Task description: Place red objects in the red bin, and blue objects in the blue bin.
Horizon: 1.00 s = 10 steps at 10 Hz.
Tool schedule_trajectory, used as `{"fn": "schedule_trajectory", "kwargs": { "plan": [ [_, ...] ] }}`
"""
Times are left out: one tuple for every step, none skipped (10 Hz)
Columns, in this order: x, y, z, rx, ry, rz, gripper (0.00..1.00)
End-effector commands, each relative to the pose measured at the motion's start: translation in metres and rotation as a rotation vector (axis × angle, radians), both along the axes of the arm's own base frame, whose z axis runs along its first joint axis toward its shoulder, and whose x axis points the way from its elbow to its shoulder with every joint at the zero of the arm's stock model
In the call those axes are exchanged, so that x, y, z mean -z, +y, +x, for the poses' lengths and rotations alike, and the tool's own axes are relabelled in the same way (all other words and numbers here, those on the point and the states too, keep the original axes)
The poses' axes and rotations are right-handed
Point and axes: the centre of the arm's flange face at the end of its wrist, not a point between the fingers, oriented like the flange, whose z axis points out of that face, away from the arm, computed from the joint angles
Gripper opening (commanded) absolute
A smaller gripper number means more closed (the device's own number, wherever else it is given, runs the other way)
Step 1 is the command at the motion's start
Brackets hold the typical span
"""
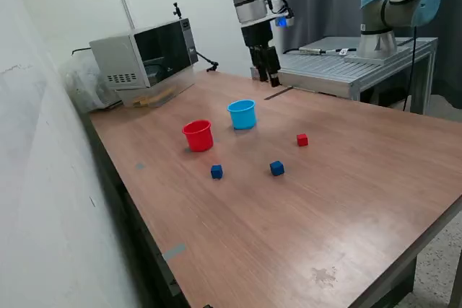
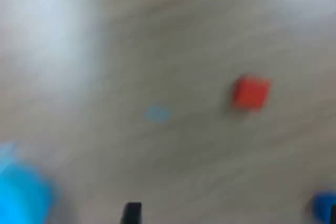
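Note:
My gripper (image 1: 265, 71) hangs above the table's far edge, behind the blue bin (image 1: 242, 114), a light-blue cup. Nothing shows between its dark fingers, and their gap is unclear. The red bin (image 1: 198, 135), a red cup, stands at the blue bin's left in the exterior view. One red cube (image 1: 302, 140) lies to the right of the cups. Two dark-blue cubes (image 1: 216, 171) (image 1: 276, 168) lie nearer the front. A second red cube is not in view. The blurred wrist view shows the red cube (image 2: 250, 92), part of the blue bin (image 2: 21, 195), a blue cube (image 2: 325, 205) and one fingertip (image 2: 131, 214).
A microwave-like box (image 1: 144, 59) stands at the table's back left in the exterior view. A second arm (image 1: 393, 5) on a metal stand (image 1: 346, 66) is at the back right. The wooden table (image 1: 289, 236) ends close to a wall on the left.

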Motion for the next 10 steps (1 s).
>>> {"fn": "schedule_trajectory", "kwargs": {
  "plan": [
    [0.021,-0.038,0.025,0.083,-0.023,-0.115,1.0],
    [0.024,-0.047,0.027,0.121,-0.002,-0.112,1.0],
    [0.029,-0.048,0.025,0.139,0.004,-0.106,1.0],
    [0.044,-0.048,0.02,0.145,-0.005,-0.094,1.0],
    [0.074,-0.065,0.02,0.127,-0.035,-0.059,1.0],
    [0.1,-0.066,0.014,0.135,-0.058,-0.022,1.0],
    [0.118,-0.067,0.012,0.133,-0.073,-0.007,1.0],
    [0.126,-0.066,0.01,0.133,-0.074,-0.007,1.0],
    [0.134,-0.065,0.009,0.135,-0.08,-0.005,1.0],
    [0.142,-0.065,0.008,0.134,-0.091,-0.002,1.0]
  ]
}}
